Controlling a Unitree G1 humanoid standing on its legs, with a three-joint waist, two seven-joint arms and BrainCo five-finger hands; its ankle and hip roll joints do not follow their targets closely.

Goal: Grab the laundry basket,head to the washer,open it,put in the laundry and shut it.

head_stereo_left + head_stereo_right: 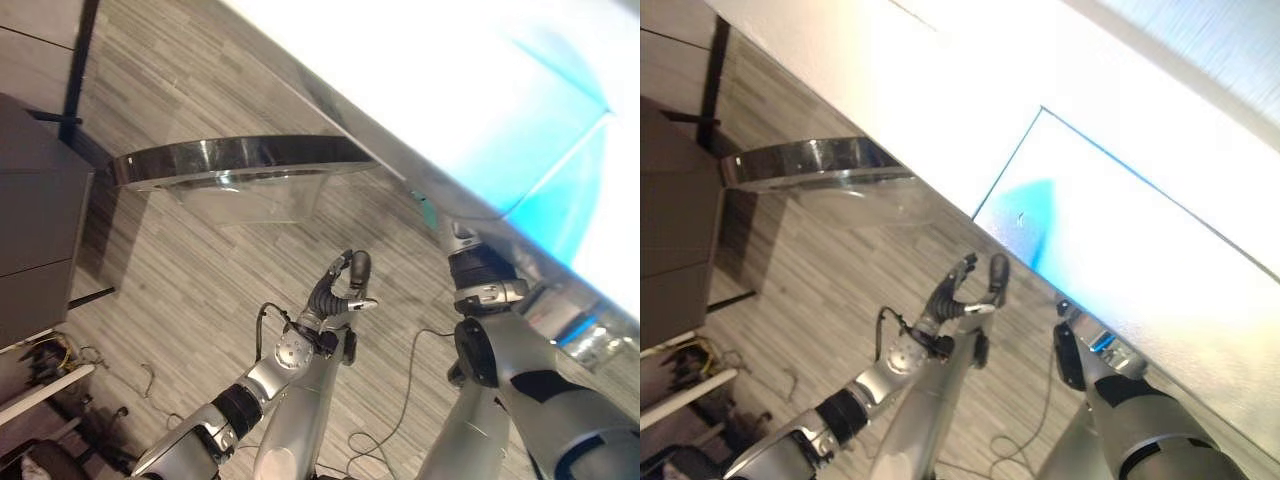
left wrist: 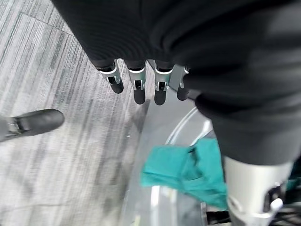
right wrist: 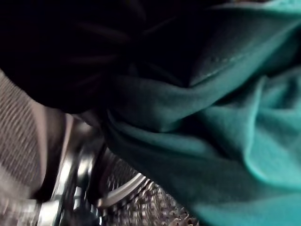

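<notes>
A: One big thing first: the washer (image 1: 1110,190), white and very bright, with its round glass door (image 1: 240,170) swung wide open over the grey floor (image 1: 200,290).

B: And the laundry?

A: The teal cloth (image 3: 235,141) lies at the drum's mouth, against the perforated metal drum (image 3: 141,197) in the right wrist view. A bit of it hangs over the door ring in the left wrist view.

B: Who holds it?

A: The right arm reaches into the opening, but the right hand's fingers are hidden, so I cannot tell. The left hand (image 1: 342,290) hangs free beside the washer, fingers relaxed, holding nothing.

B: What could go wrong?

A: In my judgement, cloth draped over the rim could be trapped when the door shuts, or slide out onto the floor as the arm withdraws.

B: Any writing?

A: None I can read.
</notes>
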